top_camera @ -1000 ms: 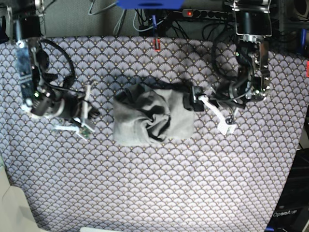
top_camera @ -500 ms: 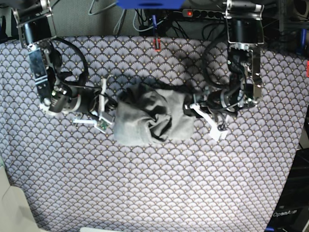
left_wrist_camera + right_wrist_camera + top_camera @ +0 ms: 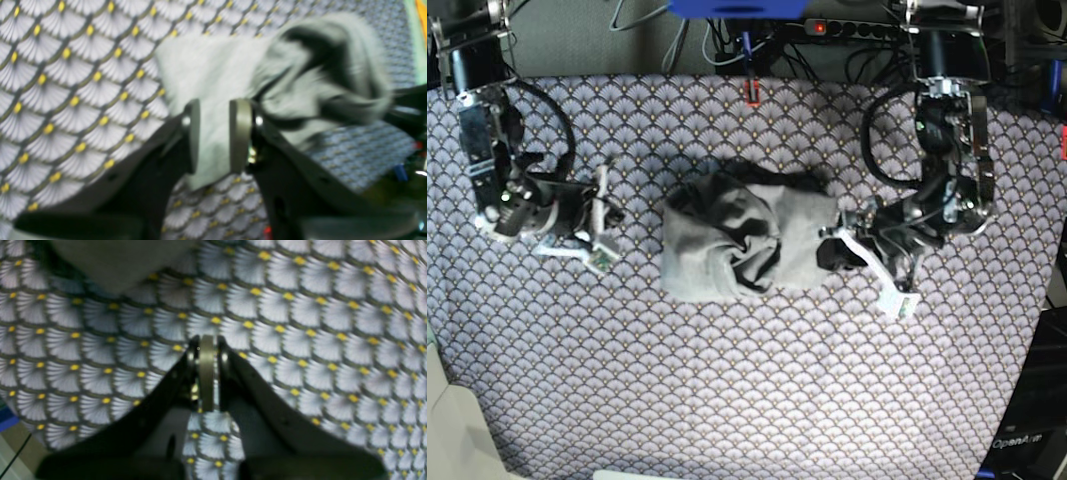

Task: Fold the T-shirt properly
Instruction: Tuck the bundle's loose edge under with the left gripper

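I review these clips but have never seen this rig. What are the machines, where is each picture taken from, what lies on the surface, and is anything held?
Two robot arms work over a table covered by a scallop-patterned cloth. The base view looks down from above; each wrist view looks out along one arm's gripper. A crumpled grey T-shirt lies in the middle, not yet folded. The left gripper, on the base view's right, is partly open and empty above the shirt. The right gripper, on the base view's left, is shut and empty over bare cloth, apart from the shirt.

One T-shirt (image 3: 745, 245), one scallop-patterned cloth (image 3: 757, 390), two arms, each with jaws.
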Tool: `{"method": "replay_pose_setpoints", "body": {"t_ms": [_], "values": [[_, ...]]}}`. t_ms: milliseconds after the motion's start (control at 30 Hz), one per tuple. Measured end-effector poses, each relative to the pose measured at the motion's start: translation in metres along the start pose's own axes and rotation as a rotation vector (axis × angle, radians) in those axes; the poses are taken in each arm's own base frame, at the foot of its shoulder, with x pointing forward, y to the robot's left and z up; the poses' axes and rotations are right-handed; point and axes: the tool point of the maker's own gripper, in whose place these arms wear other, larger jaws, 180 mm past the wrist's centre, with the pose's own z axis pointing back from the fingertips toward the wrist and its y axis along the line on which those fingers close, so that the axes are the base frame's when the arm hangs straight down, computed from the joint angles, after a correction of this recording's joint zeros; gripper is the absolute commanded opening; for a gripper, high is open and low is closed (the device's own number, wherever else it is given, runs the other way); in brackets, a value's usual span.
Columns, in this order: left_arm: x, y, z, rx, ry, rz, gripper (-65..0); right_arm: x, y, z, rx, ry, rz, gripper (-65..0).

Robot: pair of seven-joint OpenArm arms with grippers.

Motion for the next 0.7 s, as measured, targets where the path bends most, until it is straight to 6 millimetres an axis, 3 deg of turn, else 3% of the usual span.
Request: {"method": "replay_pose_setpoints", "body": {"t_ms": [167, 267, 433, 567, 700], "values": [[0.021, -0.030, -0.001, -0.154, -0.062, 0.075, -50.4, -0.010, -0.003, 0.003, -0.010, 0.013, -0.020, -65.0], [0.029, -0.037, -0.013, -0.189, -0.081, 0.125, -41.9, -0.016, 0.002, 0.001, 0.000, 0.030, -0.024, -60.1], [-0.003, -0.026, -0.030, -0.177, 0.002, 0.204, -22.9, -0.018, 0.003, 0.001, 0.001, 0.030, -0.027, -54.7], [0.001, -0.019, -0.035, -0.171, -0.044, 0.238, -22.4, -0.017, 0.004, 0.000, 0.005, 0.025, -0.029, -54.7], [-0.011, -0.012, -0.043, -0.163, -0.011, 0.275, -22.4, -0.016, 0.004, 0.000, 0.004, 0.021, -0.029, -54.7]]}}
